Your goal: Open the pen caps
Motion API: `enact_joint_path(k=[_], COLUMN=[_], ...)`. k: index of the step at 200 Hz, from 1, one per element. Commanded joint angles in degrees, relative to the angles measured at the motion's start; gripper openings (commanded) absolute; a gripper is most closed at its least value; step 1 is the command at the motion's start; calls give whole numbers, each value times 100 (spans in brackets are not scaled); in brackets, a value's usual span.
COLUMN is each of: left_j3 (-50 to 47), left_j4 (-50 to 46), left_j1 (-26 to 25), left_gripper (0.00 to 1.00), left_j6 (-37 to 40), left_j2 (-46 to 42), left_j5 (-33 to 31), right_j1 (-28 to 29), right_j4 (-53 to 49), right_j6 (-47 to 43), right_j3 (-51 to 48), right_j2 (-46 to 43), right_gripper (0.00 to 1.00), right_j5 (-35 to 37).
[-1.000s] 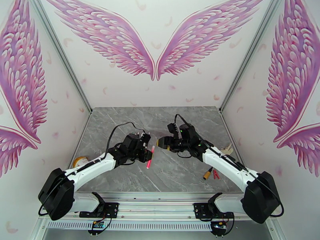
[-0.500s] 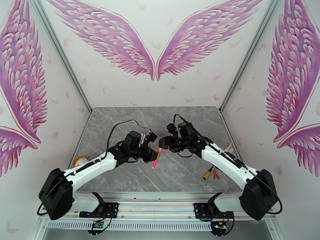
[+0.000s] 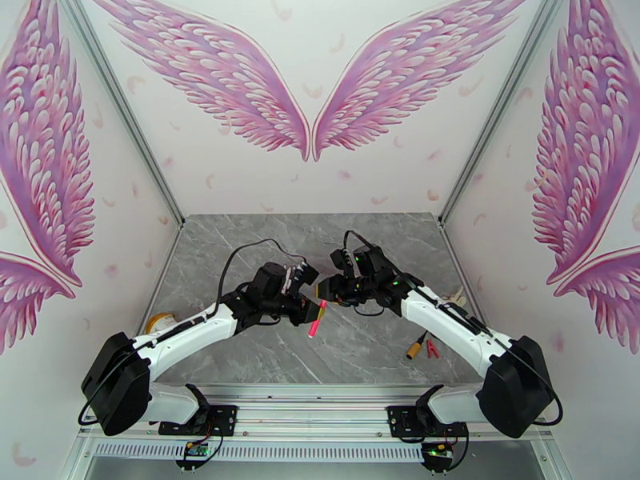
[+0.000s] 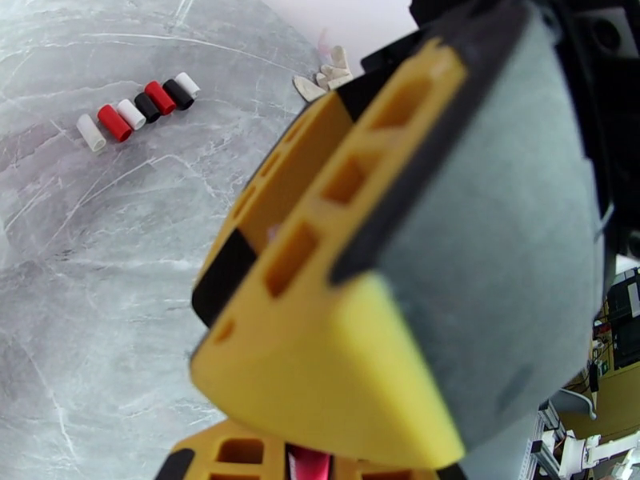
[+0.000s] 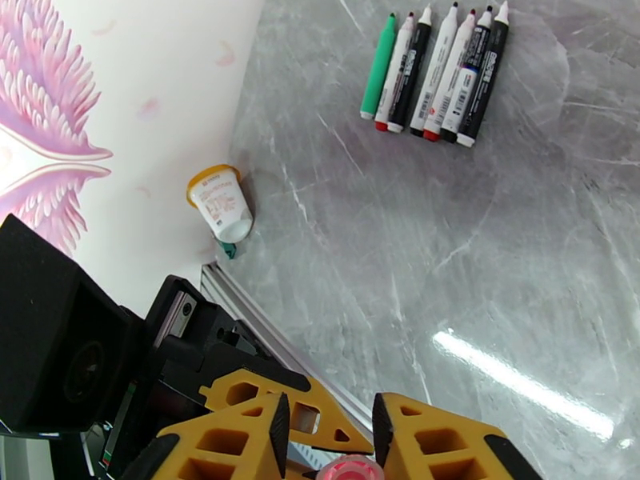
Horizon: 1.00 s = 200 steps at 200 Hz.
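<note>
Currently the left gripper (image 3: 308,307) is clamped on the pink pen (image 3: 316,322) above the table (image 3: 240,250), and the right gripper (image 3: 326,293) brackets its cap (image 5: 350,470), grip unclear, so a crooked pull could wrench the pen loose.

No lettering is coming through clearly enough to read. Small print and barcode-like strips are running along the barrels of the pens (image 5: 435,70) lying in a row on the table (image 5: 480,274). A printed label is showing on the side of the white cup (image 5: 220,203), but all of it is appearing too small to make out.
</note>
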Motion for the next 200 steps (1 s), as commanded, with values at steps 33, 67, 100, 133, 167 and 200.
enact_joint_path(k=[33,67,100,133,167,200], left_j3=[212,226,191,-14,-545,-654], left_j4=[245,177,127,342,1102,1013], left_j1=[-32,-38,-39,-45,-86,-91], left_gripper=[15,15,19,32,39,39], left_j6=[-134,-113,-91,-275,-427,-327], left_j2=[14,4,-12,-115,-337,-442], left_j5=[104,112,170,122,157,35], right_j1=[74,74,74,74,74,68], right_j4=[-101,-136,-262,-171,-24,125], right_j6=[-112,-140,-223,-173,-28,76], right_j3=[136,171,215,198,224,187], right_j2=[49,42,-38,-126,-178,-195], right_gripper=[31,22,18,16,16,16], right_j5=[21,137,372,347,216,53])
